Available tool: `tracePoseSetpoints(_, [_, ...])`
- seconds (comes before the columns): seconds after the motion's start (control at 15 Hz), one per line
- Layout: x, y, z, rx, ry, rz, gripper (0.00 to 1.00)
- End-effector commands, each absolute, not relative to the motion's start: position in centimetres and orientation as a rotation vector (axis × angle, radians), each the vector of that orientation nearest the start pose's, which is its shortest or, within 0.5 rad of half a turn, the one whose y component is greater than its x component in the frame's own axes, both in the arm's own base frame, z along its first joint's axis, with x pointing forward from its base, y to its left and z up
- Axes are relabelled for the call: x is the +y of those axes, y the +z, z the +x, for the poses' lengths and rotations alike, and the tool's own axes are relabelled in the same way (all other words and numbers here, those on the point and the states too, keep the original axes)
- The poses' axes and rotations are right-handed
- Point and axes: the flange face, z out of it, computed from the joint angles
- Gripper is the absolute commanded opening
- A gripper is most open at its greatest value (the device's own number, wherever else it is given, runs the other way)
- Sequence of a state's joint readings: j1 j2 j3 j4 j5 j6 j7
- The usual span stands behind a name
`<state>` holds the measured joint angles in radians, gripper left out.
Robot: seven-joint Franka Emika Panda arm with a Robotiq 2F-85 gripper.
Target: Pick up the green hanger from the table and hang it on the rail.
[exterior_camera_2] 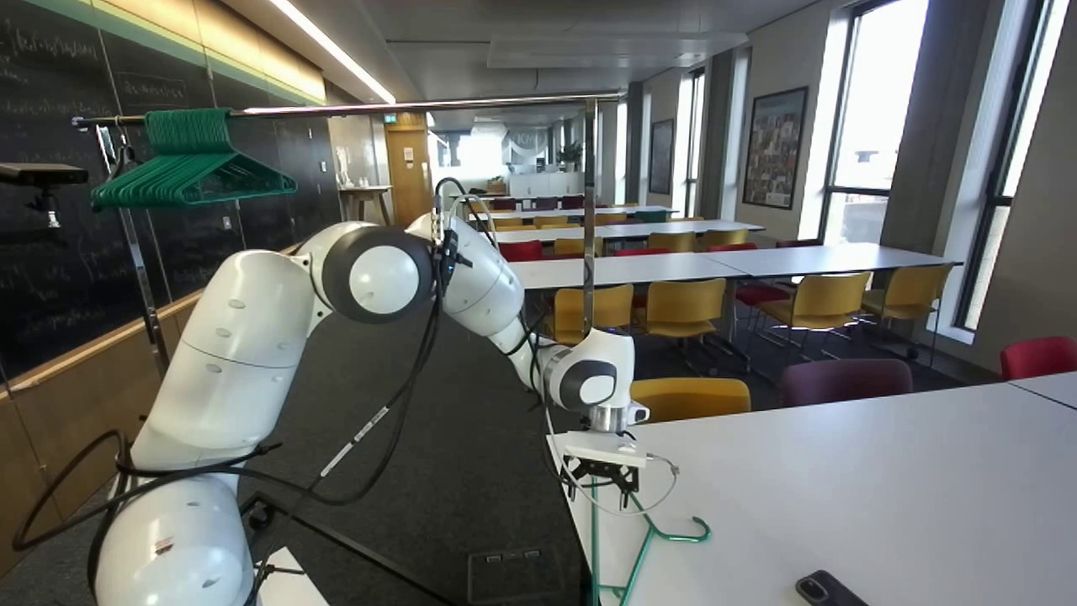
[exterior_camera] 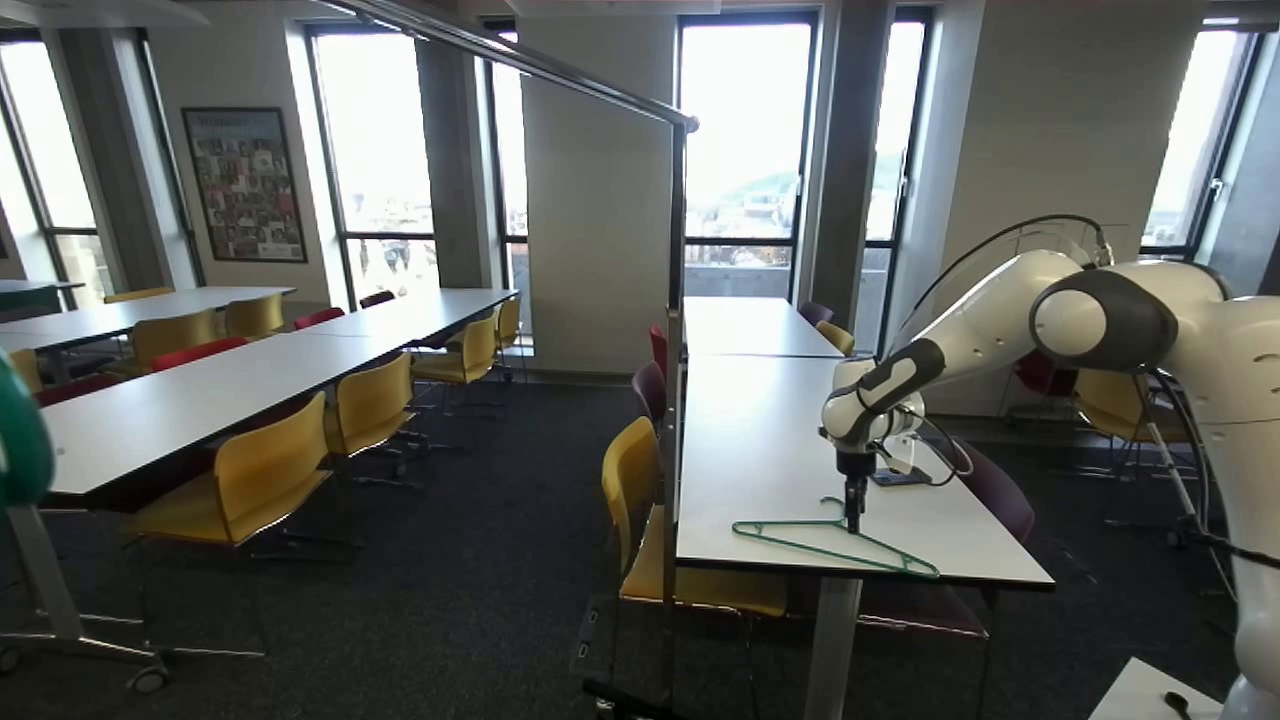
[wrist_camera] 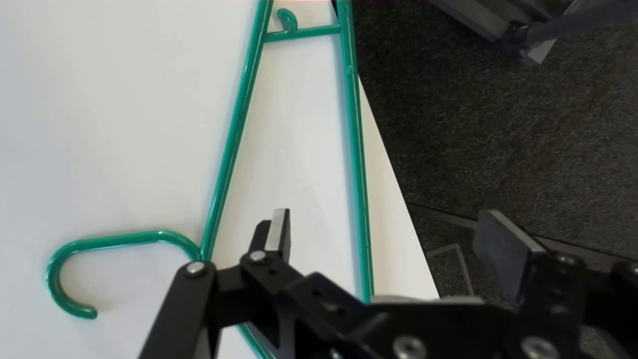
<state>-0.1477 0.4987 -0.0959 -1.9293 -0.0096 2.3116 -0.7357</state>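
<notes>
Green and glossy, shows in the wrist view as part of a hanger [wrist_camera: 229, 157], flat on the white table [wrist_camera: 124, 124], hook towards eight o'clock. Is cut off by the edge at twelve and hidden towards six behind the gripper [wrist_camera: 386, 227]. At the gripper, stands parted wide, fingers [wrist_camera: 276, 234] well to either side of the hanger's long bar as seen from there; hovering, not touching.

In an exterior view, shows the hanger almost whole, between four and five o'clock, interrupted only near the neck by the fingers. Loses one end of the rail [exterior_camera: 540, 69] past the top edge near eleven, and leaves unclear a green shape [exterior_camera: 22, 435] cropped at nine.

In an exterior view, loses the hanger past the lower edge near half past five and partly behind the gripper, yet shows a bunch of green hangers [exterior_camera_2: 187, 150] at ten, on the rail. Likewise shows a dark phone [exterior_camera_2: 826, 589], cropped between four and five; in an exterior view, towards four, amounts to a flat dark patch [exterior_camera: 900, 477].
</notes>
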Motion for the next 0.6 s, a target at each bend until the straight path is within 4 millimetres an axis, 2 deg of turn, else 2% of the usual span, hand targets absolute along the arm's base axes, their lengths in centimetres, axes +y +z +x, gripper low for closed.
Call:
tracePoseSetpoints(0.0, [-15.1,21.8,59.6,-0.775,0.2,-3.039,1.0])
tracePoseSetpoints(0.53, [-13.9,20.8,59.7,-0.85,0.148,-3.075,1.0])
